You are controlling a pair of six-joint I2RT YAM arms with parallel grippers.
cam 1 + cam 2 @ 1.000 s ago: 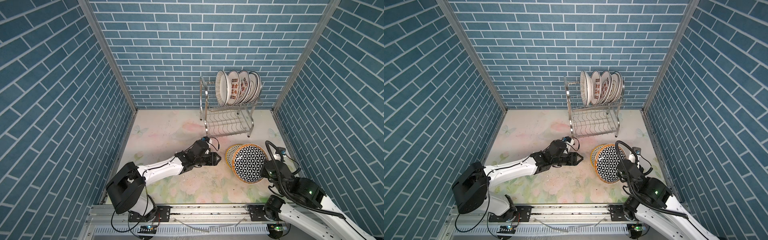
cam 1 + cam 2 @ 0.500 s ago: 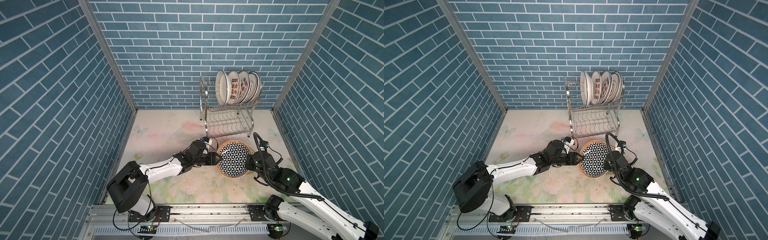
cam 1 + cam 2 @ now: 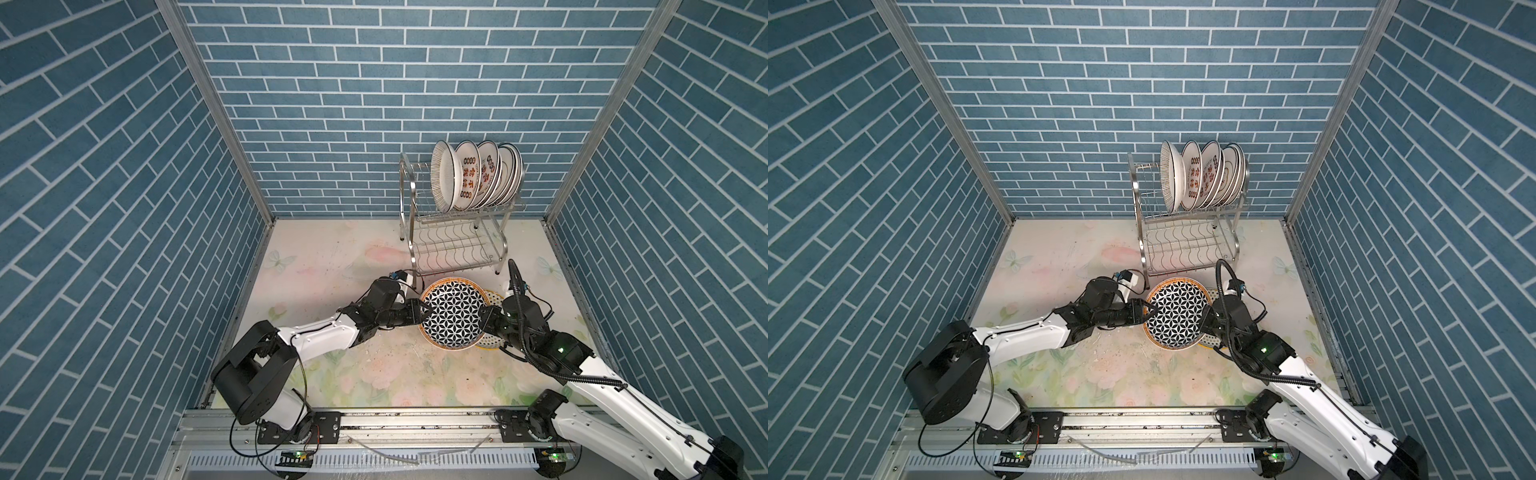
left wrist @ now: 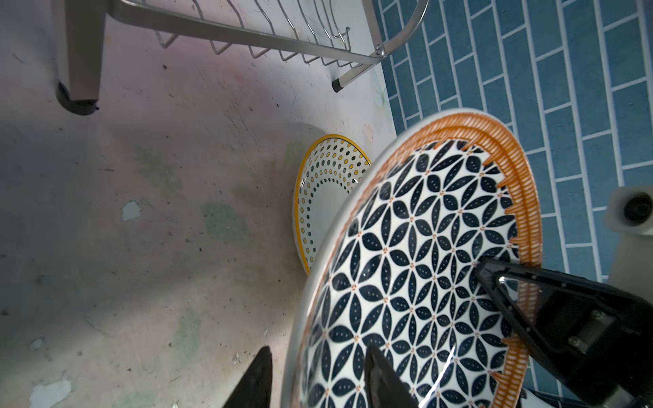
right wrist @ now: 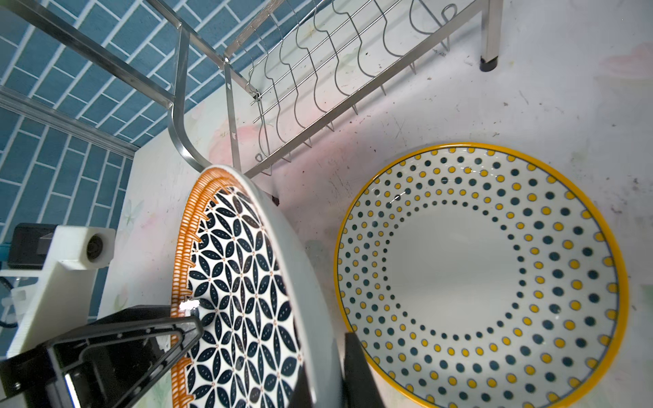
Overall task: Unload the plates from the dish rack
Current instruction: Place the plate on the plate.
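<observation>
Tabletop [image 3: 332, 266] before rack [image 3: 413, 241]: patterned plate [image 3: 453, 318] just swung across, held tilted, right jaws pinching 1 rim. Left jaws narrowing astride opposite rim, clamp unclear. Handover underway; other plates [image 3: 473, 174] wait on rack's top tier.

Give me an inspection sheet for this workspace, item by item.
Surface: floral tabletop, scuffed and speckled.
Job's things: dish rack at the back; racked plates upright on its top tier; geometric plate tilted on edge between both arms; dotted plate flat on the tabletop near it.
Clutter: nothing seen.
Grippers: right gripper shut on the geometric plate's rim; left gripper straddles the opposite rim, clamp unclear.
Cables: black cable arcs above the right wrist.
Surroundings: blue brick walls on three sides; metal rail in front.
</observation>
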